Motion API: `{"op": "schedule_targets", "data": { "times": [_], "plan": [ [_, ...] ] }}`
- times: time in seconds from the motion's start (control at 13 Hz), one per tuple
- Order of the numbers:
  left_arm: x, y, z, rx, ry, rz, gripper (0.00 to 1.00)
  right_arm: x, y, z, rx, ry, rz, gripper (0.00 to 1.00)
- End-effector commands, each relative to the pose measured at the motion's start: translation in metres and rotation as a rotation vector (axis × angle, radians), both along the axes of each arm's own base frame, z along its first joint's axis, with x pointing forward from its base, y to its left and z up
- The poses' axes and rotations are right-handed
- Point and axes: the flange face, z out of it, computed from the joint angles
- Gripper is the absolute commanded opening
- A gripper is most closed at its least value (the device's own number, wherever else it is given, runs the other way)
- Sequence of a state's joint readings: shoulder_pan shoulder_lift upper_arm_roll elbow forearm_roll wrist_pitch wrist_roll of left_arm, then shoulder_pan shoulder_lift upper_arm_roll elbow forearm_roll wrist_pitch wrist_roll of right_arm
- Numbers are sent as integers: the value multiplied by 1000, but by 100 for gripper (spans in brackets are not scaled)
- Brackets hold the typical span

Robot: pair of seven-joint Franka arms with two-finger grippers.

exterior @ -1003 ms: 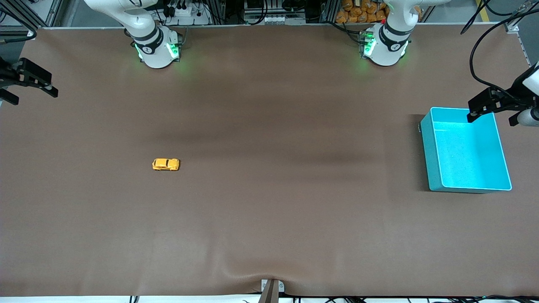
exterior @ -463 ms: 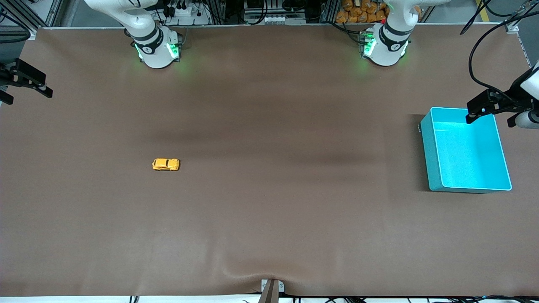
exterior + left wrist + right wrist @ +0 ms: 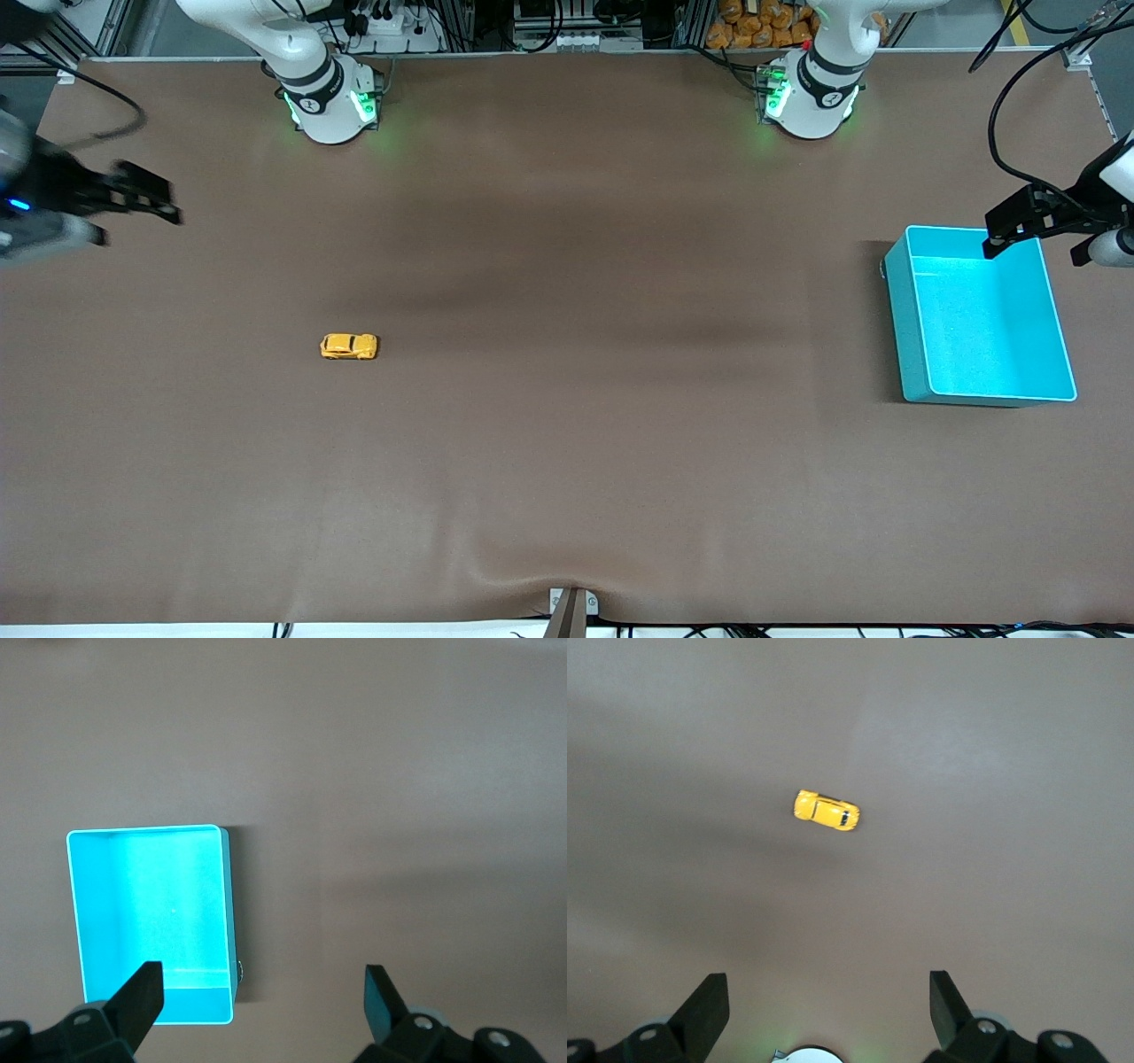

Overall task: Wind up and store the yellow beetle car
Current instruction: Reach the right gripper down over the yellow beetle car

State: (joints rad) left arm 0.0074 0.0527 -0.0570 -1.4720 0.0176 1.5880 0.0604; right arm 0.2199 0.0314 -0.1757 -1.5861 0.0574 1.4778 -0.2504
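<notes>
Even, diffuse overhead light falls on the brown desk (image 3: 567, 461), leaving broad soft darker bands across its middle and a crisp dark shadow beside the turquoise bin (image 3: 979, 315), whose floor glows brightly. Green lamps at both arm bases tint the desk around them. The right hand (image 3: 142, 199) smears with motion blur; the yellow beetle car (image 3: 349, 346) stays sharp.

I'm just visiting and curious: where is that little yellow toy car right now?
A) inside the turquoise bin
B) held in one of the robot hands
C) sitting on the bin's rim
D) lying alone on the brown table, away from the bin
D: the yellow beetle car sits on the bare table toward the right arm's end, apart from the turquoise bin, with neither hand touching it.
</notes>
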Motion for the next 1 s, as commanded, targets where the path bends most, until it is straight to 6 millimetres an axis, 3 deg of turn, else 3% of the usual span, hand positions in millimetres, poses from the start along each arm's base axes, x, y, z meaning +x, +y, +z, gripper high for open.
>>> {"op": "schedule_targets", "data": {
  "times": [0.0,0.08,0.23,0.39,0.62,0.93],
  "plan": [
    [-5,4,6,2,-4,-3,100,-5,34,-53,-18,14,158,100],
    [-5,6,6,16,-5,0,100,-8,49,-78,-57,8,217,100],
    [-5,7,6,22,-5,-2,100,-15,56,-124,-57,2,267,100],
    [-5,6,7,21,-6,-4,100,-26,77,-159,-64,-11,356,100],
    [-6,8,8,21,-8,-8,100,-32,83,-199,-74,-57,582,100],
    [-7,15,9,21,-9,10,100,-23,69,-258,-53,-50,833,100]
  ]
}}
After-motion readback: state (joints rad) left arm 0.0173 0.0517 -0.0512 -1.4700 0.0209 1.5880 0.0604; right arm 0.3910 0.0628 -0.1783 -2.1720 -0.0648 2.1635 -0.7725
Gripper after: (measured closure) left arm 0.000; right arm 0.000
